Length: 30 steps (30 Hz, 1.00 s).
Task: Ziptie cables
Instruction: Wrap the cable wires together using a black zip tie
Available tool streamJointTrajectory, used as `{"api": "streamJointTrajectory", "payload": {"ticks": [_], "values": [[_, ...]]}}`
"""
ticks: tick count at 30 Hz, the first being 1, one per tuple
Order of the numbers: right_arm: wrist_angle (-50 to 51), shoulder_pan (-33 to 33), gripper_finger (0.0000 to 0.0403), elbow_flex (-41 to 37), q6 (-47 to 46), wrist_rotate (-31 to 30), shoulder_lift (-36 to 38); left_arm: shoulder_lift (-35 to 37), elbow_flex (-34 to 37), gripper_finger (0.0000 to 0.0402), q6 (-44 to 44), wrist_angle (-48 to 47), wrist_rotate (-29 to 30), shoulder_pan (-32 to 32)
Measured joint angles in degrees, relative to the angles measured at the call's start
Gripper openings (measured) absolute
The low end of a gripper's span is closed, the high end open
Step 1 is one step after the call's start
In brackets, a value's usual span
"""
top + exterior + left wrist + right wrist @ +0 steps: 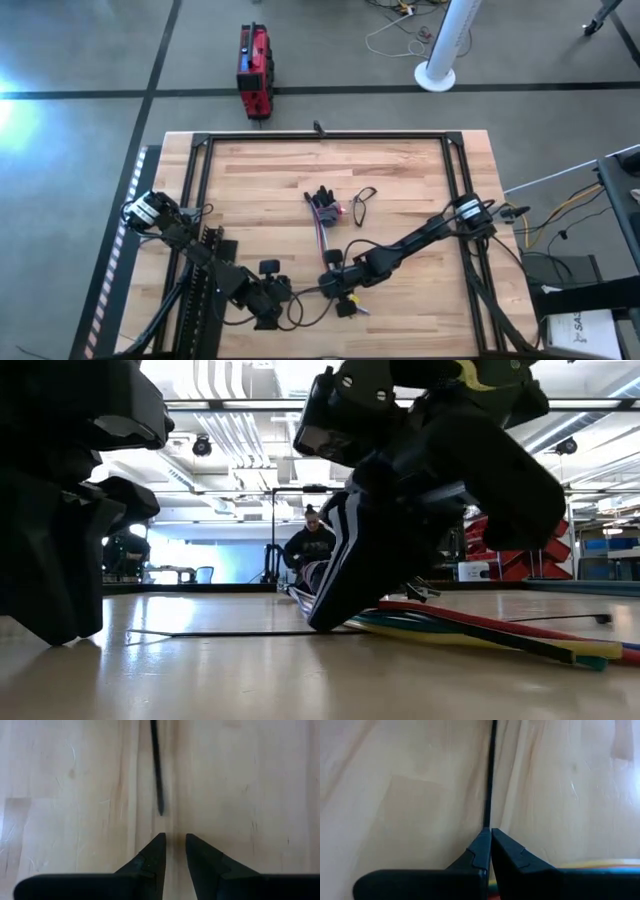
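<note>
Wooden worktop [400,190] | right end effector [490,831] clenched on ziptie [490,775] | left end effector [174,837] released near free tip | advice: align, close squarely

Cables [322,222] lie at the tabletop [260,180] centre, running toward the near edge. Right gripper [327,284] stands at their near end, on the ziptie [157,765]; left gripper [283,292] lies beside it, toward the left edge.

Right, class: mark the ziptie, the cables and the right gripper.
ziptie [157,775], left wrist view, along the strap.
cables [480,626], low view, on the red wire.
right gripper [490,832], right wrist view, at the closed fingertips pinching the ziptie.
</note>
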<state>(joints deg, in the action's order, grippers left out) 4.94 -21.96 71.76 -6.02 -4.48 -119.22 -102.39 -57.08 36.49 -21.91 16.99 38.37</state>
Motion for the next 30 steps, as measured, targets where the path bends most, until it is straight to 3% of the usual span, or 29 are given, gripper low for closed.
{"api": "streamJointTrajectory", "payload": {"ticks": [13, 30], "values": [[-0.23, 0.54, 0.0, 0.14, 0.65, 0.96, -2.14, -1.81, 0.08, 0.0059, -0.6, 1.01, 1.76, 0.05], [-0.52, 0.63, 0.0, 0.03, 0.63, 1.08, -2.14, -5.6, 0.24, 0.0059, -10.4, 7.83, 18.77, 0.08]]}}
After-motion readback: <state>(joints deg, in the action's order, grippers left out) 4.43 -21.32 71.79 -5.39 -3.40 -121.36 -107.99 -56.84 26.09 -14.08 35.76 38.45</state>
